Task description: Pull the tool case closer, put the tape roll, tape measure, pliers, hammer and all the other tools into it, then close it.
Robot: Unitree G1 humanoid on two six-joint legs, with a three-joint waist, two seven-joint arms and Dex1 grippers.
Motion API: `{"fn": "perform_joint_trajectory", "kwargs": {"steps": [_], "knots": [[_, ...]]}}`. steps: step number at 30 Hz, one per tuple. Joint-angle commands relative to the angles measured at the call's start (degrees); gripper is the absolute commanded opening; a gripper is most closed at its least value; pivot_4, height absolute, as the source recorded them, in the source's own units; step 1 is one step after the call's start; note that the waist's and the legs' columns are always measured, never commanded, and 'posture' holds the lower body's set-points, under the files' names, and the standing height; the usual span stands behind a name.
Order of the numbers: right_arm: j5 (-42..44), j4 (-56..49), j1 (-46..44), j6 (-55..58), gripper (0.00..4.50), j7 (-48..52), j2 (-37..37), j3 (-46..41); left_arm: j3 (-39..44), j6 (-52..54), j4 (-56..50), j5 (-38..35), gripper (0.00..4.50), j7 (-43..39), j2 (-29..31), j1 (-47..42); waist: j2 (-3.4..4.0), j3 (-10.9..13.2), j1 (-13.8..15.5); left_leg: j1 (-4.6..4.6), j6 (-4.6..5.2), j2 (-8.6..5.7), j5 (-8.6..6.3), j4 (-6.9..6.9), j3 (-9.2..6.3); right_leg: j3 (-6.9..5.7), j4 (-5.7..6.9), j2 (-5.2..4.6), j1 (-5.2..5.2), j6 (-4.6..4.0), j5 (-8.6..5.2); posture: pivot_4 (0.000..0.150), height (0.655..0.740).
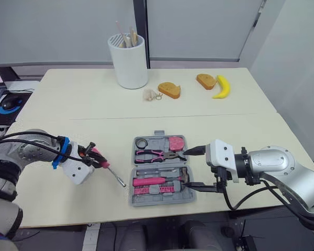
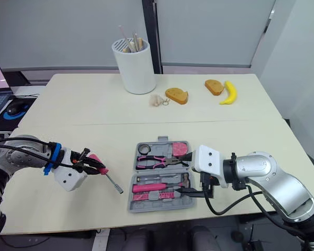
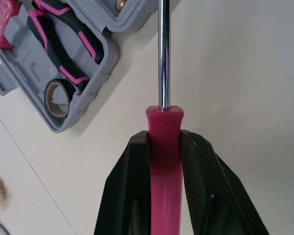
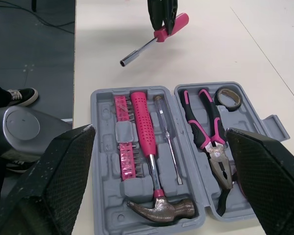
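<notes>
The tool case [image 1: 159, 170] lies open and flat on the table [image 1: 68, 104], close to the near edge and about mid-width. Its far half holds the tape roll [image 1: 141, 143] at the 9 o'clock end, the pink-handled pliers [image 1: 154, 155] and a pink tape measure [image 1: 176, 143]. Its near half holds a slim screwdriver [image 1: 157, 171], the hammer [image 1: 159, 181] and a row of pink bits [image 4: 121, 142].

At 3 o'clock of the case the right gripper [image 1: 197, 168] is released. Its two fingers are spread wide apart by the case's edge, with nothing between them. At 9 o'clock the left gripper [image 1: 92, 156] is clenched on the pink handle of a driver [image 3: 163, 58]. The driver's steel shaft slants down toward the case, with its tip just above or on the table; which of the two cannot be told.

The table is pale cream, with a thin seam running across it beyond the case. At 11 o'clock stands a white cup [image 1: 128, 61] holding sticks. At 12 o'clock are a slice of bread [image 1: 169, 90] and a small pale lump [image 1: 150, 94]. At 1 o'clock are a second slice [image 1: 205, 81] and a banana [image 1: 222, 87].

Off the table at 10 o'clock a mouse [image 1: 10, 104] sits on a blue pad. Behind the table are light grey wall panels split by a dark post [image 1: 140, 21]. The right wrist view shows dark floor and a shoe [image 4: 22, 96].
</notes>
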Motion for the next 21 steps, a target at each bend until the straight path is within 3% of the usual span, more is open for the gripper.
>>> {"fn": "perform_joint_trajectory", "kwargs": {"steps": [1,4,7,11,14,18,21], "knots": [[-0.10,-1.97,-0.54,-0.22,4.50,-0.38,0.12,-0.99,5.01,18.41,-10.22,-12.23,0.53,-5.70,3.41,6.26,0.00,0.00,-0.15,0.01,0.00,0.03,0.00,0.00,-0.02,0.01,0.01,0.01,-0.01,-0.01,-0.01,0.150,0.7337],[-0.30,-2.04,-0.75,-0.23,4.50,-0.62,0.38,-0.63,10.72,44.08,-23.93,-20.93,0.53,-4.93,5.61,15.17,0.03,0.02,-0.19,0.00,0.00,0.11,0.00,0.00,-0.17,0.01,0.02,0.09,-0.02,-0.04,-0.03,0.150,0.7337],[-0.87,-1.75,-1.49,-0.52,4.50,-0.76,1.00,0.24,16.76,69.03,-35.53,-26.46,0.53,2.23,5.02,21.52,0.06,0.05,0.01,0.02,0.00,0.11,0.00,0.02,-0.45,-0.03,0.05,0.12,0.01,0.01,-0.08,0.150,0.7337],[-1.55,-1.48,-2.88,-0.66,4.50,-0.44,2.15,1.36,25.23,98.91,-48.22,-35.15,0.52,13.44,1.18,27.19,0.08,0.06,0.13,0.03,0.00,0.03,0.00,0.01,-0.61,-0.10,0.04,0.13,0.06,0.24,-0.21,0.150,0.7337],[-1.83,-1.11,-4.08,-0.43,4.50,-0.05,2.81,1.86,30.54,113.88,-54.51,-38.90,0.52,20.70,-2.92,28.73,0.08,0.07,0.12,0.01,0.00,-0.03,0.00,0.01,-0.64,-0.09,0.03,0.12,0.06,0.25,-0.22,0.150,0.7337],[-2.23,-0.20,-6.08,-0.54,4.50,0.67,3.28,3.01,39.50,134.45,-61.11,-40.16,0.52,38.09,-17.88,28.36,0.08,0.08,0.22,0.00,0.00,-0.09,0.00,0.03,-0.72,-0.11,0.02,0.11,0.08,0.25,-0.21,0.150,0.7337],[-2.72,0.24,-6.82,-0.86,4.50,1.20,3.43,3.84,42.44,142.84,-64.38,-37.39,0.52,47.33,-28.44,27.37,0.02,0.05,0.27,-0.01,0.00,-0.16,0.00,0.04,-0.75,-0.13,0.02,0.11,0.12,0.23,-0.20,0.150,0.7337]]}}
